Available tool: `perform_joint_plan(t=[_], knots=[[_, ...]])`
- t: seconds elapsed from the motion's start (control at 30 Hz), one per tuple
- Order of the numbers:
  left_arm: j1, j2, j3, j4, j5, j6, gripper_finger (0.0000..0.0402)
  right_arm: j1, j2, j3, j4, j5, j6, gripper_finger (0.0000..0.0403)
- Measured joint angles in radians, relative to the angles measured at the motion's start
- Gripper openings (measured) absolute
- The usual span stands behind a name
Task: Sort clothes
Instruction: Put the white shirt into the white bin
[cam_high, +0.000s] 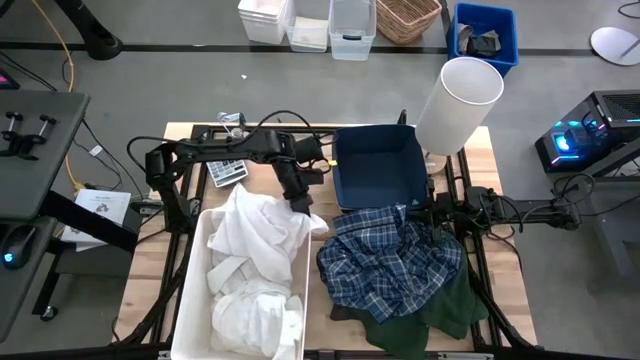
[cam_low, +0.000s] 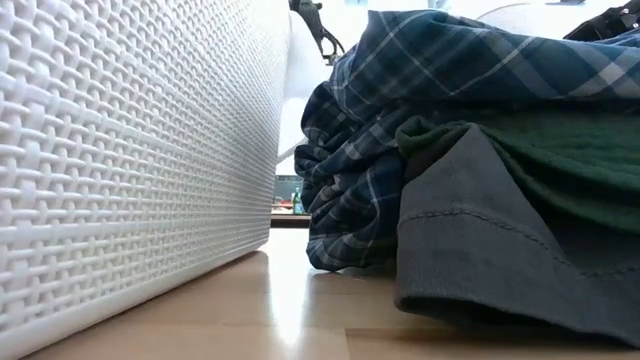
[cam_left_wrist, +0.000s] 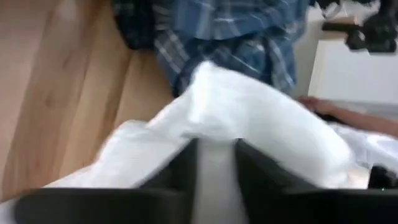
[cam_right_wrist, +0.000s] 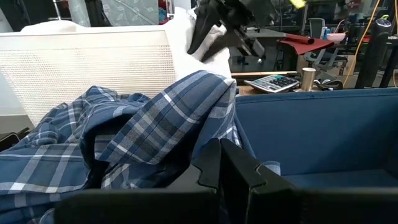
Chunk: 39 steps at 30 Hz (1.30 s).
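Largest, at 7 o'clock on the table (cam_high: 150, 275): a white bin (cam_high: 196, 262) heaped with white clothes (cam_high: 255, 285), one white garment (cam_high: 262, 222) draped over its far rim toward 12 o'clock. Beside it, at 5 o'clock: a pile with the plaid shirt (cam_high: 390, 262) on top, a green garment (cam_high: 440, 315) under it and a grey garment (cam_low: 450, 240) lowest, flat on the wood in the low view. At 12 o'clock from the pile, touching the shirt's far edge: a blue bin (cam_high: 378, 165). At 1 o'clock past that: a white cylinder (cam_high: 458, 105). Reaching in from 10 o'clock: the left gripper (cam_high: 299, 203), over the white bin's far right corner, jaws narrowly parted and pinching the white garment, cloth showing between the fingers (cam_left_wrist: 255, 174) in the left wrist view. Coming in from 3 o'clock: the right gripper (cam_high: 428, 212), low at the seam between shirt and blue bin, jaws pressed together with no visible gap and nothing seen held. Smallest, at 11 o'clock by the left arm: a calculator (cam_high: 228, 172).
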Motion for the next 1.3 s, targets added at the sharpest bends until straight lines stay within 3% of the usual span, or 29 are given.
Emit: perform_joint_plan(t=[0.07, 0.43, 0.57, 0.63, 0.7, 0.83, 0.97, 1.13, 1.3], knots=[[-0.006, 0.0, 0.039, -0.029, 0.004, 0.029, 0.002, 0.0, 0.0, 0.0, 0.0, 0.0, 0.0, 0.0], [-0.054, -0.003, 0.458, -0.205, -0.012, 0.229, 0.0, 0.0, 0.0, 0.0, 0.0, 0.0, 0.0, 0.0], [-0.089, -0.008, 0.584, -0.391, -0.175, 0.352, 0.0, 0.0, 0.0, 0.0, 0.0, 0.0, 0.0, 0.0], [-0.101, -0.009, 0.588, -0.411, -0.278, 0.376, 0.0001, 0.0, 0.0, 0.0, 0.0, 0.0, 0.0, 0.0], [-0.101, -0.001, 0.587, -0.406, -0.312, 0.377, 0.0009, 0.0, 0.0, 0.0, 0.0, 0.0, 0.0, 0.0], [-0.099, 0.018, 0.583, -0.372, -0.321, 0.384, 0.0058, 0.0, 0.0, 0.0, 0.0, 0.0, 0.0, 0.0], [-0.094, 0.09, 0.582, -0.367, -0.348, 0.314, 0.0138, 0.0, 0.0, 0.0, 0.0, 0.0, 0.0, 0.0], [-0.103, 0.212, 0.58, -0.37, -0.265, 0.262, 0.023, 0.0, 0.0, 0.0, 0.0, 0.0, 0.0, 0.0], [-0.125, 0.3, 0.58, -0.345, -0.357, 0.265, 0.0278, 0.0, 0.0, 0.0, 0.0, 0.0, 0.0, 0.0]])
